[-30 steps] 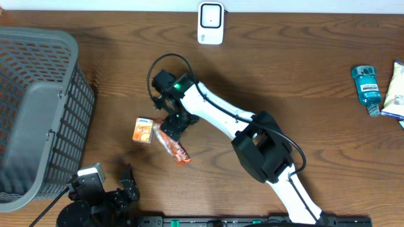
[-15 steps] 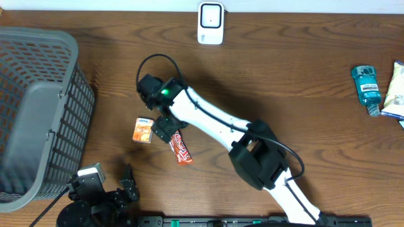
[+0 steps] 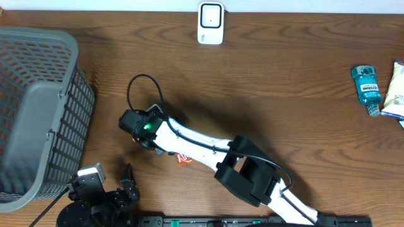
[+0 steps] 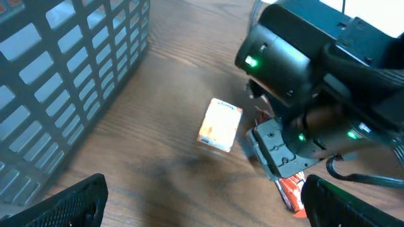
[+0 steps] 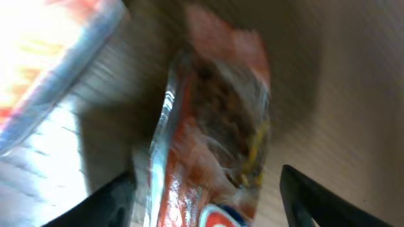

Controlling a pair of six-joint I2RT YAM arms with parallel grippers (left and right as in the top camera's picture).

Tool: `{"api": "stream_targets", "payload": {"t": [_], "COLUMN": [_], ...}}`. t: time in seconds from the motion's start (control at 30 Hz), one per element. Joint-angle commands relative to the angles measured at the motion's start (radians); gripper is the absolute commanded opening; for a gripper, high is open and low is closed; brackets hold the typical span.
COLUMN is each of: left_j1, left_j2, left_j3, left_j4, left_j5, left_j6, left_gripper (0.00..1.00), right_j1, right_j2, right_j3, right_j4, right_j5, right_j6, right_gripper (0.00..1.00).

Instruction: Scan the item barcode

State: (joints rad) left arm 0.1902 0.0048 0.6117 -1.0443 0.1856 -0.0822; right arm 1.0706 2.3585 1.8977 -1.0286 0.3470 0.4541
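An orange-red snack packet (image 5: 214, 145) lies flat on the wooden table. My right gripper (image 5: 205, 202) stands over it with one finger on each side. The right finger (image 5: 328, 195) is still apart from the packet, so the jaws are open. In the overhead view only the packet's end (image 3: 183, 157) shows beside the right wrist (image 3: 146, 128). A small orange box (image 4: 219, 125) lies just left of the packet (image 4: 291, 189). My left gripper (image 4: 208, 214) rests open near the front edge, nothing between its fingers. A white scanner-like device (image 3: 210, 23) stands at the back.
A grey slatted basket (image 3: 38, 94) fills the left side, and its wall (image 4: 63, 75) is close to the left gripper. At the far right lie a blue bottle (image 3: 366, 88) and a pale packet (image 3: 394, 91). The right arm spans the front middle.
The right arm has swung left and toward the front, staying low over the snack packet. Its jaws have narrowed around it. The orange box is now hidden under the wrist in the overhead view.
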Motion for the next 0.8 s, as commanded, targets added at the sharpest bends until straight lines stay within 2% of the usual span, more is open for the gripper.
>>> {"api": "stream_targets", "payload": {"t": [0.0, 0.07, 0.13, 0.17, 0.2, 0.23, 0.33, 0.43, 0.53, 0.67, 0.77], "left_j1": [0.005, 0.005, 0.005, 0.005, 0.005, 0.005, 0.005, 0.005, 0.005, 0.005, 0.005], "left_j2": [-0.001, -0.001, -0.001, -0.001, -0.001, -0.001, -0.001, -0.001, -0.001, -0.001, -0.001], "left_j3": [-0.002, -0.002, -0.002, -0.002, -0.002, -0.002, -0.002, -0.002, -0.002, -0.002, -0.002], "left_j4": [0.001, 0.001, 0.001, 0.001, 0.001, 0.001, 0.001, 0.001, 0.001, 0.001, 0.001], "left_j5": [0.009, 0.009, 0.009, 0.009, 0.009, 0.009, 0.009, 0.009, 0.009, 0.009, 0.009], "left_j6": [-0.006, -0.006, -0.006, -0.006, -0.006, -0.006, -0.006, -0.006, -0.006, -0.006, -0.006], "left_gripper": [0.98, 0.98, 0.98, 0.98, 0.98, 0.98, 0.98, 0.98, 0.98, 0.98, 0.98], "right_j1": [-0.006, -0.01, -0.01, -0.01, -0.01, -0.011, -0.031, -0.088, -0.166, -0.288, -0.374], "right_j2": [0.0, 0.0, 0.0, 0.0, 0.0, 0.0, 0.0, -0.001, -0.004, -0.004, -0.003], "right_j3": [-0.1, -0.153, -0.205, -0.228, -0.24, -0.243, -0.211, -0.151, -0.081, -0.029, -0.032], "right_j4": [-0.011, -0.012, -0.011, -0.014, -0.017, -0.021, -0.044, -0.108, -0.155, -0.267, -0.351], "right_j5": [-0.002, -0.068, -0.111, -0.124, -0.131, -0.139, -0.203, -0.354, -0.615, -1.067, -1.276], "right_j6": [0.151, 0.159, 0.159, 0.159, 0.159, 0.157, 0.095, -0.012, -0.237, -0.632, -0.883], "right_gripper": [0.57, 0.47, 0.44, 0.36, 0.15, 0.01, 0.01, 0.01, 0.01, 0.01, 0.01]}}
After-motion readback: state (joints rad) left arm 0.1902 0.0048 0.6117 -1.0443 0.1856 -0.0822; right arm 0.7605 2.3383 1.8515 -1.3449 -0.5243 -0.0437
